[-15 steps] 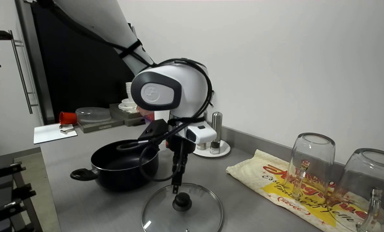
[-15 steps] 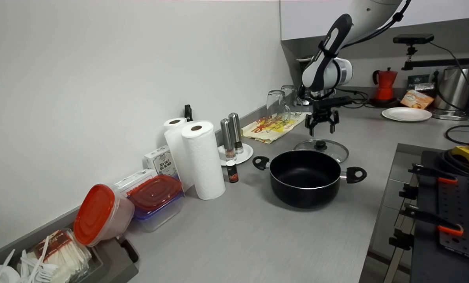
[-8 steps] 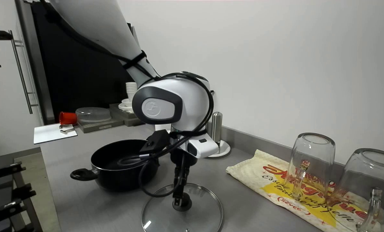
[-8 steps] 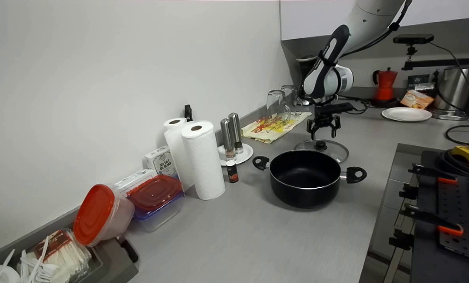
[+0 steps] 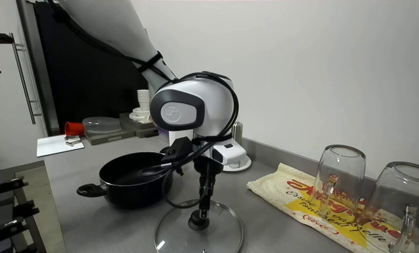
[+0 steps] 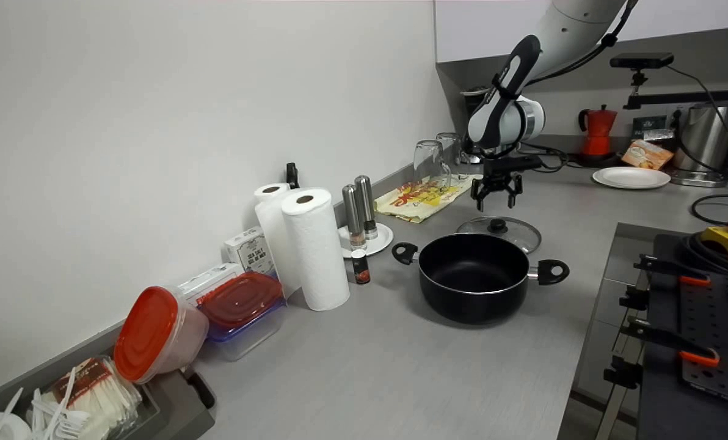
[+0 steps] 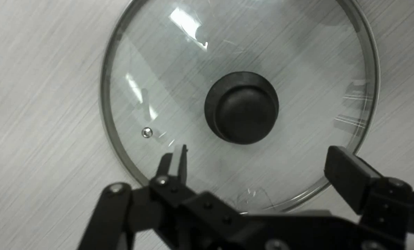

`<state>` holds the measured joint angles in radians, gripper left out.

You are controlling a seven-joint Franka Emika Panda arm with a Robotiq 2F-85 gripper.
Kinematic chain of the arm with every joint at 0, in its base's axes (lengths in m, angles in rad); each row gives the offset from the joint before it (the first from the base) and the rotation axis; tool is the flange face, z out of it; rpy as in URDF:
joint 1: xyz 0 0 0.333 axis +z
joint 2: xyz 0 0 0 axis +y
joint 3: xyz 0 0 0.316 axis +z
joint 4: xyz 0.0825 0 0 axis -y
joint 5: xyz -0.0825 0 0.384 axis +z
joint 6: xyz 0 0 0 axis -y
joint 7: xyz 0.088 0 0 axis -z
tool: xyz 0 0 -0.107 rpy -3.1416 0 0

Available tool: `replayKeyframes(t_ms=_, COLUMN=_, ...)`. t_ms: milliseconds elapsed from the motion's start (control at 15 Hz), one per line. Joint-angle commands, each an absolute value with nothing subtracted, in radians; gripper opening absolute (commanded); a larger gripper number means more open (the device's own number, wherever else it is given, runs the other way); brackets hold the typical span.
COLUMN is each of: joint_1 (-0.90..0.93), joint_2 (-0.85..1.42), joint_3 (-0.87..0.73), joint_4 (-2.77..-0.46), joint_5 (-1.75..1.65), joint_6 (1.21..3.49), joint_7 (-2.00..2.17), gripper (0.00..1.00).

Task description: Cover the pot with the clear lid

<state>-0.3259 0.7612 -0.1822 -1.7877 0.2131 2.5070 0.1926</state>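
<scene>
The black pot (image 6: 474, 305) stands uncovered on the grey counter with a loop handle on each side, and it also shows in an exterior view (image 5: 134, 196). The clear lid (image 5: 218, 237) lies flat on the counter beside the pot, black knob (image 5: 197, 222) up. In an exterior view the lid (image 6: 526, 236) is partly hidden behind the pot. My gripper (image 6: 495, 206) is open and empty above the lid. In the wrist view the gripper (image 7: 257, 149) has its fingers wide apart over the glass, and the knob (image 7: 247, 113) lies ahead of the fingertips, between their lines.
A yellow and white cloth (image 5: 297, 196) with upturned glass mugs (image 5: 339, 168) lies by the wall. Two steel mills (image 6: 367, 208) stand on a small white plate, near a spice jar (image 6: 360, 267) and paper towel rolls (image 6: 315, 250). The counter edge (image 6: 590, 330) runs beyond the pot.
My gripper first came down toward the lid, then rose a little and shifted toward the wall side. It stays open. The pot and the lid have not moved.
</scene>
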Motion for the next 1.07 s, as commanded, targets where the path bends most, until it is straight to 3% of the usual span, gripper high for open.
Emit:
replayKeyframes(t_ms=0, joint_1=-0.322, joint_2=0.795, joint_3=-0.168, joint_4=-1.747, joint_5=0.237, joint_6=2.512, joint_7=0.206, gripper=1.00)
replayKeyframes(t_ms=1000, joint_1=-0.326, joint_2=0.840, joint_3=-0.165, joint_4=-1.730, joint_5=0.231, joint_6=2.466, joint_7=0.204, gripper=1.00)
